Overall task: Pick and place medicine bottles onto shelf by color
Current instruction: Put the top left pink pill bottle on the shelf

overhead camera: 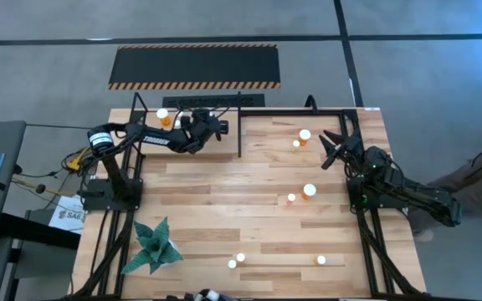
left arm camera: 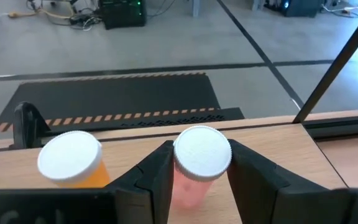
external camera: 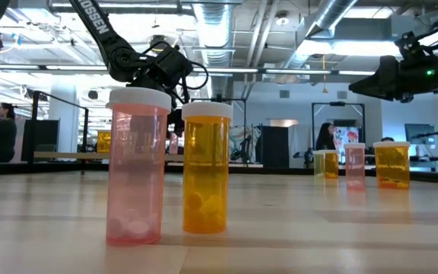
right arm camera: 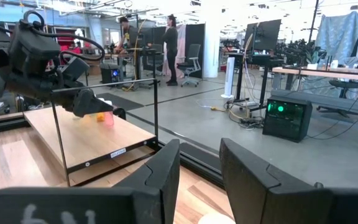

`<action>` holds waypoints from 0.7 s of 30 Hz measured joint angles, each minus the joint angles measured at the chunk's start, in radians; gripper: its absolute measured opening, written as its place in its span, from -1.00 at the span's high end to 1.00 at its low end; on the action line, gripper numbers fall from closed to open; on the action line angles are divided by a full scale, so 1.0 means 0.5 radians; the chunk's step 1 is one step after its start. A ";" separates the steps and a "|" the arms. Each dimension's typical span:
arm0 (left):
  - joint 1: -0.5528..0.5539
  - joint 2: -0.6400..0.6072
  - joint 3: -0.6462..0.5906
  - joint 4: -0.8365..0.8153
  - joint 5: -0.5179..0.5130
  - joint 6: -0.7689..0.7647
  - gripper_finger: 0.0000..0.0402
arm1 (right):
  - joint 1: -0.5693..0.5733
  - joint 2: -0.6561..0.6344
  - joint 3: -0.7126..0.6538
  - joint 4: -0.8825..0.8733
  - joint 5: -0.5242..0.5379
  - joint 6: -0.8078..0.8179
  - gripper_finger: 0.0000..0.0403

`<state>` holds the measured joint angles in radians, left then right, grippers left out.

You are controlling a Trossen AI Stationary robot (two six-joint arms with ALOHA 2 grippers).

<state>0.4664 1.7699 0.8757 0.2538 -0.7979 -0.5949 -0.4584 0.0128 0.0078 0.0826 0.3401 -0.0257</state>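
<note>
The shelf, a light wooden board in a black frame, stands at the table's far left. An orange bottle with a white cap stands on it. Right beside that bottle is a pink bottle with a white cap, and my left gripper is shut on it. My right gripper hovers level at the table's right side, open, with nothing between its fingers. Several more bottles stand scattered on the tabletop, two of them, pink and orange, near the front edge. My left gripper pinches the pink bottle between its two fingers, on opposite sides of the body just under the white cap. The fingers come from the table's near side, slanting slightly down. The bottle is upright; whether its foot rests on the shelf board I cannot tell.
Two bottles stand just ahead of my right gripper, two more at mid right, and others near the front. A green folded plant sits at the front left. A hazard-striped black panel lies beyond the shelf.
</note>
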 joint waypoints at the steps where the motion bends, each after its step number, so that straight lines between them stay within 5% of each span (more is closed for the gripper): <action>1: 0.000 0.000 0.000 -0.006 0.000 -0.014 0.36 | -0.001 0.000 0.000 0.000 0.000 0.000 0.31; 21: -0.003 -0.001 0.000 -0.022 0.009 -0.088 0.36 | 0.000 0.000 0.000 0.000 0.000 0.000 0.32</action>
<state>0.4650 1.7695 0.8757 0.2428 -0.7935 -0.6388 -0.4586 0.0128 0.0078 0.0826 0.3401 -0.0257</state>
